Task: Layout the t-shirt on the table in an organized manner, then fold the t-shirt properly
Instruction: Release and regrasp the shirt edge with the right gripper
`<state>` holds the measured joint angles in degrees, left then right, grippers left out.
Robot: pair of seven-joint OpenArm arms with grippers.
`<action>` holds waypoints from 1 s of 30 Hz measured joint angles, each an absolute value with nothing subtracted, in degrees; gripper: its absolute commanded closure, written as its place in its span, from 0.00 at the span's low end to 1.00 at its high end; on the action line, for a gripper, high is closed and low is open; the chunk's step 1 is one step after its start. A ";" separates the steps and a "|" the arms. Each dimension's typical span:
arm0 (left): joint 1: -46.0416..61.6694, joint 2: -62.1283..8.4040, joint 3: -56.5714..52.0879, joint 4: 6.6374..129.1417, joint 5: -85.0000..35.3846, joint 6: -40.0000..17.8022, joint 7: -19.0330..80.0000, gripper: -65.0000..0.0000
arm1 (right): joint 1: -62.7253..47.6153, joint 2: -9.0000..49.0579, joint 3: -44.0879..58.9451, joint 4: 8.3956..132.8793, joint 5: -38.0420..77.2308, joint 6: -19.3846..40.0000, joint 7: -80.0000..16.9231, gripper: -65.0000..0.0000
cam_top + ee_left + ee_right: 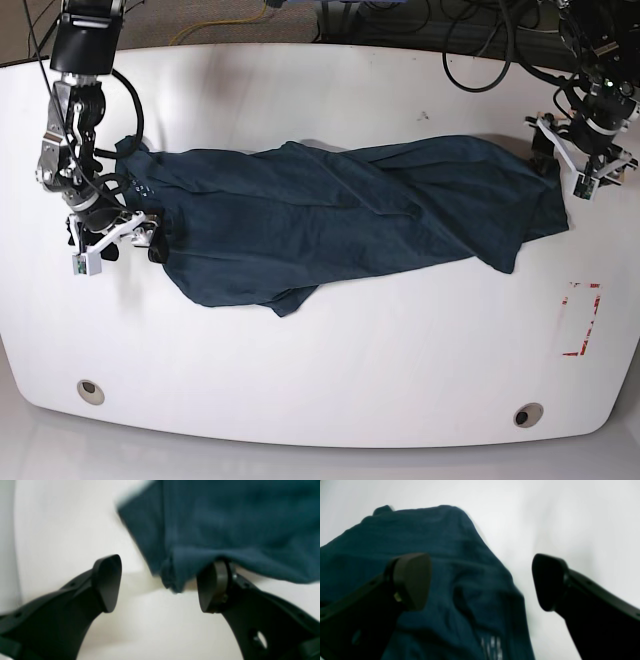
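So the t-shirt (330, 215) is stretched across the middle of the table (330, 380), still rumpled, with a lump of folds hanging off its near edge. Both grippers sit at opposite ends of the shirt, the right one's fingers spread wide, the left's only partly open, holding nothing. The left gripper (160, 585) has a hem corner drooping between its fingers, maybe resting on one, too blurry to say. If it pulls away, that corner could snag and drag the shirt crooked. The right gripper (481, 582), over the label end, might pinch two layers and bunch things worse.
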<state>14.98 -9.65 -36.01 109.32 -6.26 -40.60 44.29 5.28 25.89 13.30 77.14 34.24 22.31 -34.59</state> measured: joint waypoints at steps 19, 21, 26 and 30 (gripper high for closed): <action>3.55 -12.64 -39.00 110.24 -5.52 -40.29 52.07 0.32 | 24.14 20.10 13.13 48.07 16.03 32.08 -28.93 0.06; 3.46 -12.53 -40.03 111.26 -5.69 -40.27 52.21 0.32 | 24.40 19.38 13.10 46.72 15.68 32.99 -28.10 0.06; 3.49 -12.43 -41.19 111.90 -5.65 -40.34 52.42 0.32 | 25.15 19.25 13.06 45.30 16.08 33.28 -27.22 0.06; 3.49 -12.49 -41.39 111.87 -5.63 -40.32 52.51 0.32 | 25.63 18.39 13.13 45.25 15.22 32.29 -27.22 0.07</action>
<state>3.49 -12.49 -41.39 111.87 -5.63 -40.32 52.51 25.63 18.39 13.13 45.25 15.22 32.29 -27.22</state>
